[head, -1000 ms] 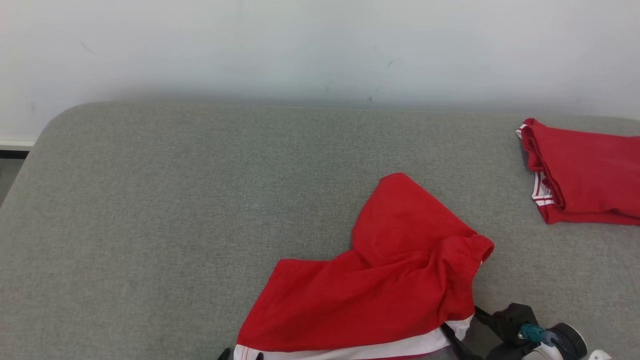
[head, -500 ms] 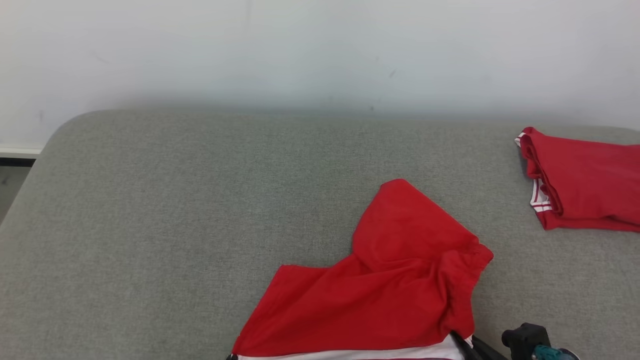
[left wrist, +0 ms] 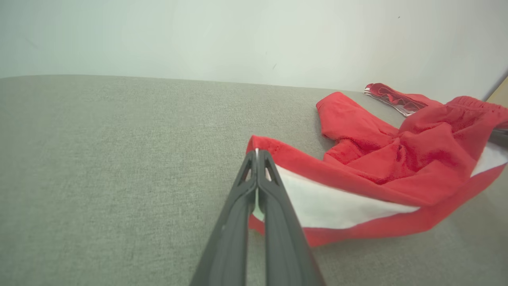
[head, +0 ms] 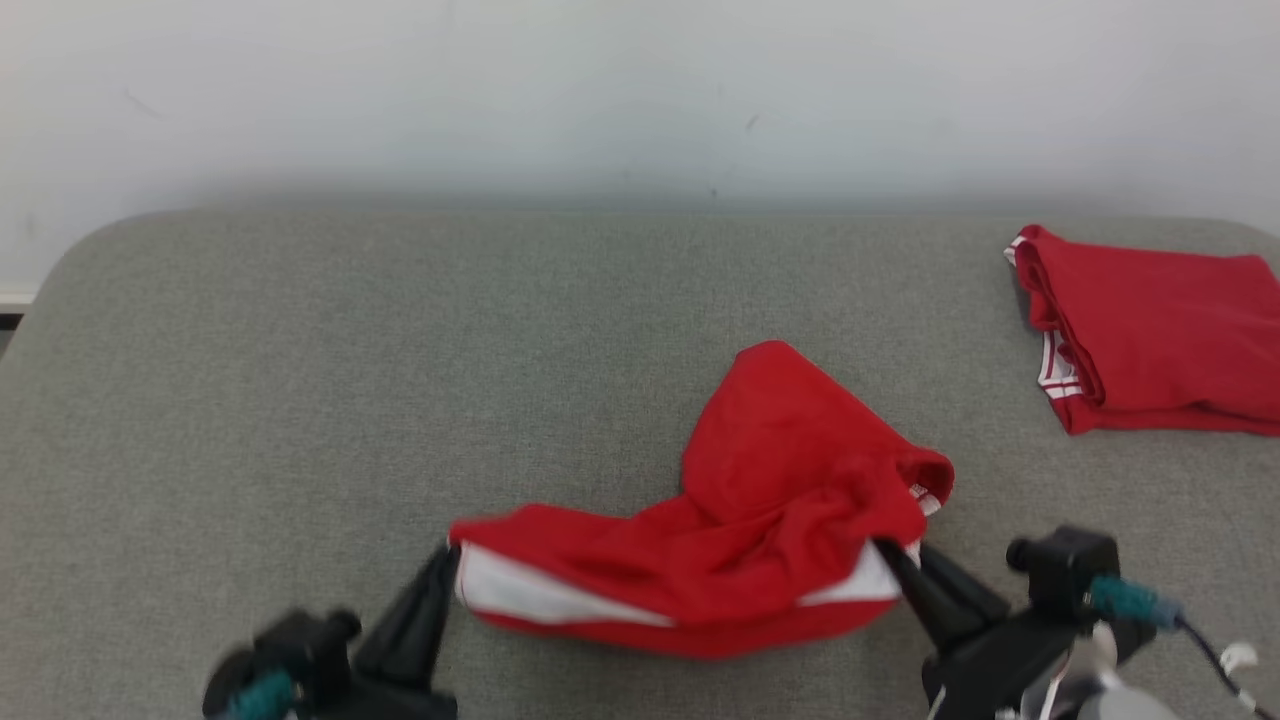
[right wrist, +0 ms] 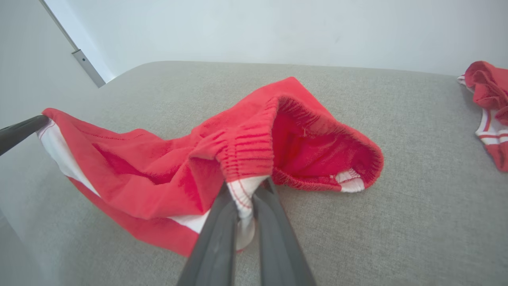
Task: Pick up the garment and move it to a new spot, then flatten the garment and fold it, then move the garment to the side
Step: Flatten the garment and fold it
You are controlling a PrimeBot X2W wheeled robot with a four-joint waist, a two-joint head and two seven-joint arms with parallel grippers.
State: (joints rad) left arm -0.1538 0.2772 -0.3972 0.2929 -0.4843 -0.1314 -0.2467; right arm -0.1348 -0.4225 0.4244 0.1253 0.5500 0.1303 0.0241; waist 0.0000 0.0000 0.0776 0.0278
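- Head view: the garment [head: 760, 500], red shorts with a white band, lies crumpled on the grey fabric-covered worktop [head: 300, 350], right of centre and towards the near edge.
- Its near hem is stretched between the two arms and raised a little off the worktop, while the far part, a rounded red hump, rests on the surface.
- The left fingers [head: 440, 575] are pinched together on the hem's left corner, where the white band starts.
- The right fingers [head: 895, 560] are clamped on the right corner, just below the gathered waistband.
- A folded red garment [head: 1150, 330] with white stripes lies well apart at the far right, near the pale wall [head: 600, 90].
- Left wrist view: the left fingers [left wrist: 258, 161] are pressed fully together, with a sliver of white cloth caught at the tips.
- The garment [left wrist: 381, 171] runs off to the right from there, its white band sagging just above the worktop [left wrist: 99, 159].
- The folded red garment [left wrist: 391, 97] lies beyond it, by the wall.
- Right wrist view: the right fingers [right wrist: 266, 200] are nearly closed, gripping a bunched white-and-red corner of the garment [right wrist: 166, 171].
- The ribbed waistband gapes open just beyond the tips, its lower edge resting on the worktop [right wrist: 397, 222].
- The left fingers [right wrist: 20, 131] hold the other corner at the left edge of this view.
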